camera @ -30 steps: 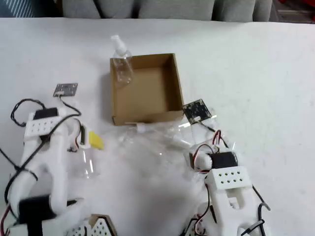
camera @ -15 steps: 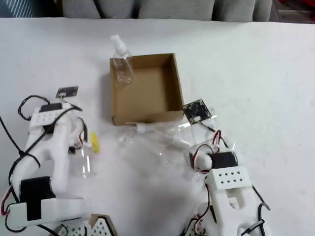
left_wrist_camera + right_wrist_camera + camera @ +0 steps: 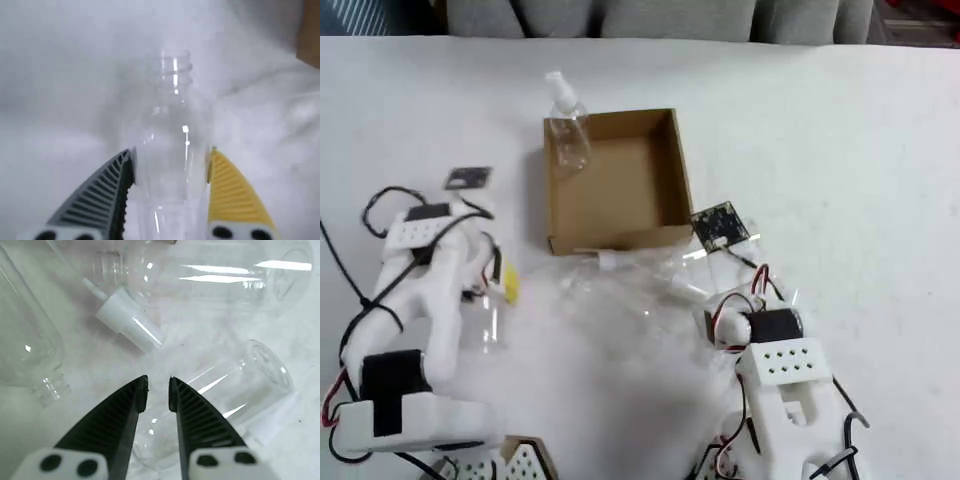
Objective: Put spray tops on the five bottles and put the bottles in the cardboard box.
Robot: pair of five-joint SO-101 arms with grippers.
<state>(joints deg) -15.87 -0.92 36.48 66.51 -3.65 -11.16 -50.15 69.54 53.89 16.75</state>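
Operator: What is in the cardboard box (image 3: 620, 190)?

Spotter: One bottle. Look at the box's 11 o'clock corner. The capped bottle (image 3: 567, 140) stands upright there, with a white spray top on its neck. It looks to be inside, right against the wall, but you cannot be sure from above. The box sits on the white counter (image 3: 840, 140), a bit toward 12 o'clock from the middle.

Operator: What does my left pincer have?

Spotter: Your left pincer (image 3: 170, 154) is closed on the open bottle (image 3: 172, 115). The grey finger (image 3: 95, 200) presses one side and the yellow finger (image 3: 232, 200) presses the other. The bottle is clear, and its threaded neck points away from your wrist. From above, you can see it at 8 o'clock from the box, well apart from it.

Operator: And my right pincer?

Spotter: Your right pincer (image 3: 157, 390) holds nothing. Its two black fingers stand a little apart, with a thin gap between the tips. It hangs over the pile of bottles (image 3: 640, 275). That pile lies on the counter at 6 o'clock from the box, just beside the near wall. Your wrist camera shows three clear bottles there, all on their sides. The nearest bottle (image 3: 240, 385) lies just under the tips. A loose spray top (image 3: 129, 322) lies on the counter between the other two.
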